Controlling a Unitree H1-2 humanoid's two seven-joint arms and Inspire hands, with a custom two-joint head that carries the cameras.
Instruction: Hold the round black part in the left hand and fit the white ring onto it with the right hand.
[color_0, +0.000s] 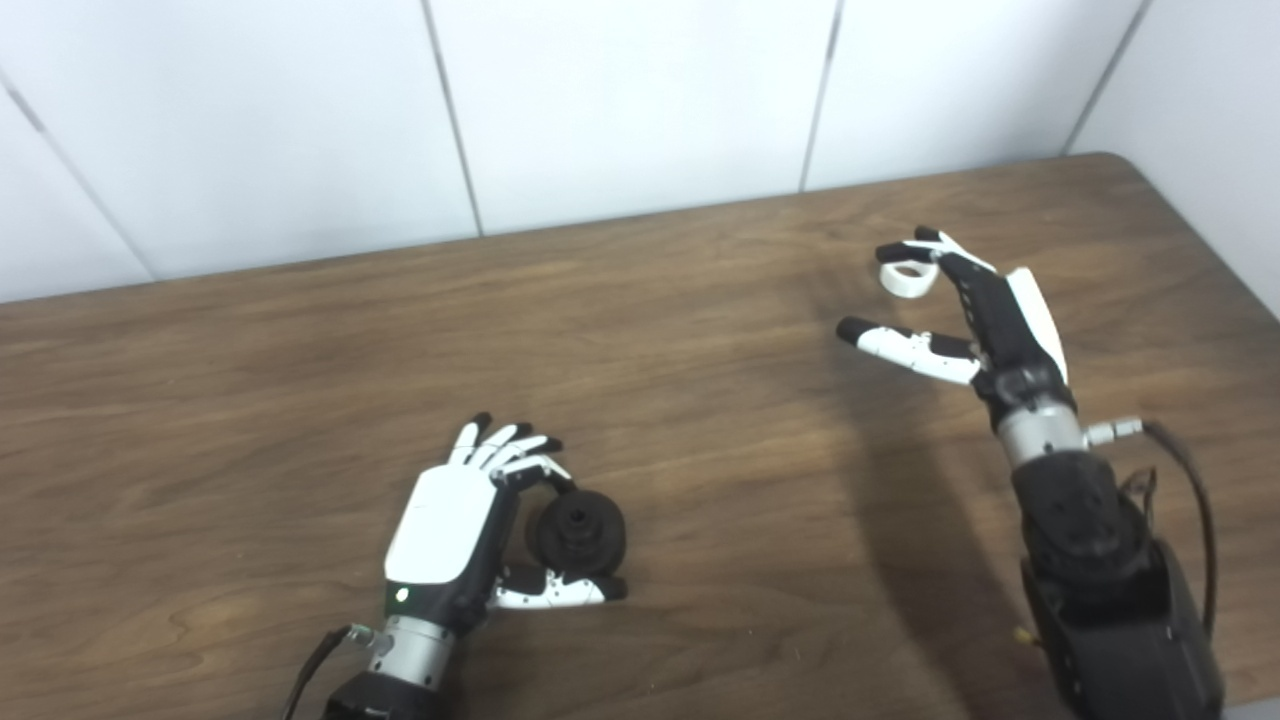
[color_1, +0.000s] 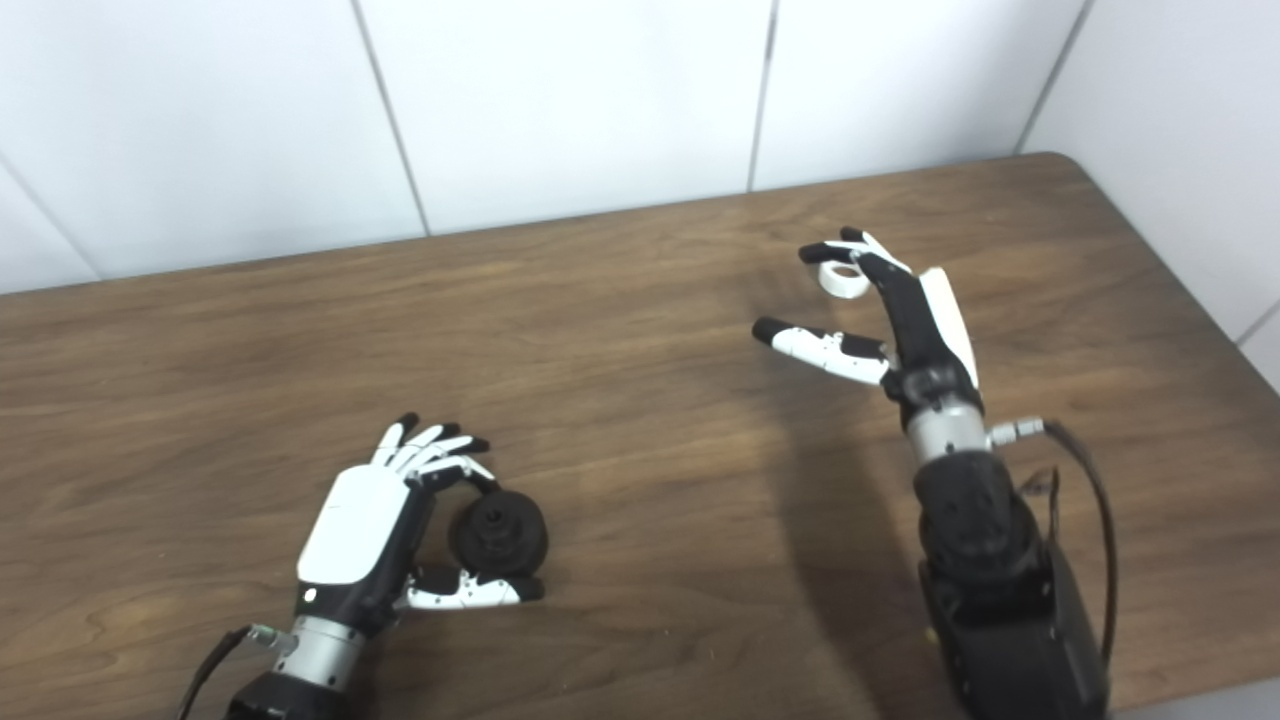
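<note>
Round black part with a raised hub (color_0: 578, 532), plastic or rubber by the look, sitting on the brown wood-grain surface (color_0: 700, 400) near its front edge, cupped by the left hand (color_0: 470, 530). Fingers (color_0: 505, 450) curled over the top of the part, thumb lying just under it; touching or very close, but a firm grasp cannot be confirmed, and no sign of lift off the surface. Small white ring (color_0: 908, 278), smooth plastic, well apart from the black part, far to its right and further back. Lying on the surface just beyond the fingertips of the right hand (color_0: 975, 315); not held, the upper fingers only hovering over it in view, thumb splayed wide below and not touching the ring. Progress, as a judgement: ring pickup not yet done, black part reached but not clearly raised. Left to do: secure and lift the black part, pick up the ring and carry it across toward the part, line up the ring's hole with the hub, press on. Ring not held yet; slip possible in transit.
</note>
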